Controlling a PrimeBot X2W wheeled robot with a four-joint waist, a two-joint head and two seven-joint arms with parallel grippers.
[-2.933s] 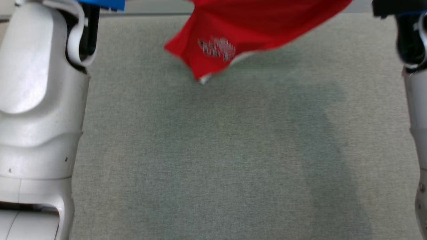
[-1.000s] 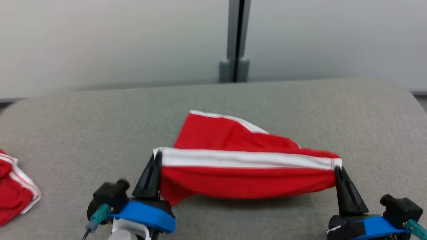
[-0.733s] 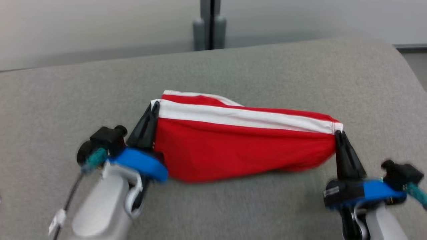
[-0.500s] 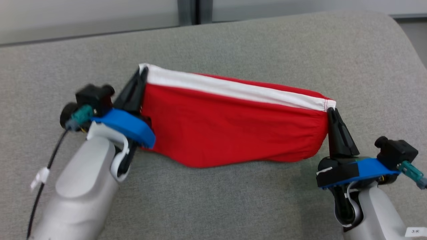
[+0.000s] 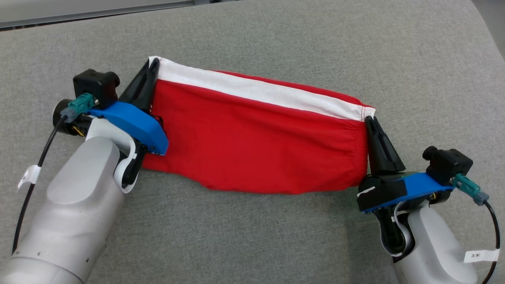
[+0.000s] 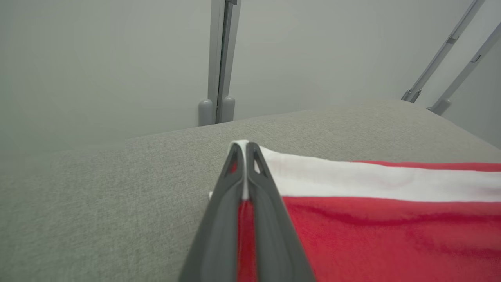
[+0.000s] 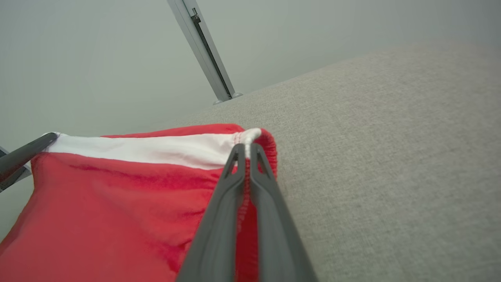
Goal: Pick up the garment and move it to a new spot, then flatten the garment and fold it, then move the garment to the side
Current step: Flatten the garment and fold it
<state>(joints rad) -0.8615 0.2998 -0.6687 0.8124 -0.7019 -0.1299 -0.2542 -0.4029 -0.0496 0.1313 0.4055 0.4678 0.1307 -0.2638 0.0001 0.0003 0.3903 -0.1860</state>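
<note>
Grey fabric covered the bench [image 5: 252, 240], and bare cloth lay open on every side of the garment [image 5: 256, 138]: a wide strip on the robot's side, and another beyond it up to the far edge. There a pale wall [image 6: 98, 58] and a grey upright post [image 6: 219, 70] stood. At the far right the bench's corner [image 5: 479, 23] curved away, rounded.

The garment lay near the middle of the bench, stretched between the two grippers. The left gripper [image 5: 153, 63] was pinched tight on its left end at the white band [image 5: 256, 90], and the right gripper [image 5: 369, 118] was clamped the same way on the right end. The garment was red. Its white band ran taut and straight along the far edge, with gathered stitching at the right end. The near edge sagged in a loose curve.
</note>
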